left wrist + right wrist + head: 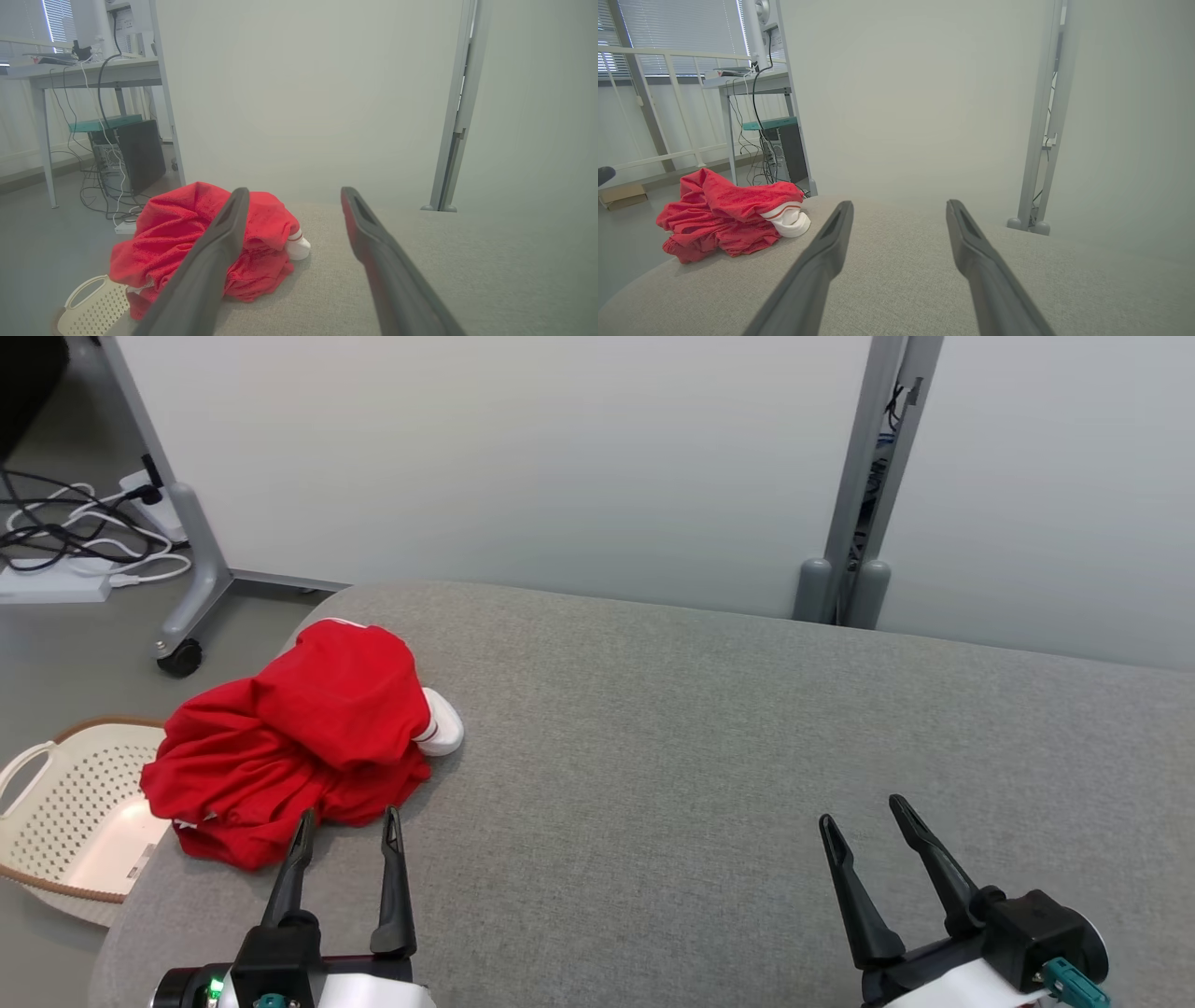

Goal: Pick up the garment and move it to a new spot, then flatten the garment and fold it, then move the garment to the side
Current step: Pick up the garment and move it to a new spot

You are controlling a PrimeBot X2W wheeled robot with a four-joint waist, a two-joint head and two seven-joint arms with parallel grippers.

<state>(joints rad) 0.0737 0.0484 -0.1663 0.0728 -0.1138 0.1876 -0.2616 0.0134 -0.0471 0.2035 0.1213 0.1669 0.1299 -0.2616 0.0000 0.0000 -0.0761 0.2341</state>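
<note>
- Nearest to my head camera, the left gripper (pixel 347 817) sits over the near-left part of the grey table (pixel 700 756). Its two dark fingers are spread wide and nothing is between them.
- One of its fingertips overlaps the garment's near hem in the head view. It does not touch the cloth.
- The right gripper (pixel 862 810) sits over the table's near-right part. Its fingers are also spread wide and empty, with bare grey fabric beneath them.
- The red garment (pixel 308 728) lies in a crumpled heap at the table's left edge, toward the rounded far-left corner. Its outer folds hang over that edge.
- A white piece with a thin red stripe (pixel 441 723) pokes out from under the heap on the side facing the table's middle. I cannot tell whether it belongs to the garment.
- A cream perforated basket (pixel 65 793) with a brown rim stands on the floor just beside the table's left edge, below the overhanging cloth.
- A pale partition panel (pixel 513 457) rises behind the table's far edge, and a grey post (pixel 878 476) stands against it toward the far right.
- Black and white cables (pixel 65 532) lie tangled on the floor beyond the table's far-left corner.
</note>
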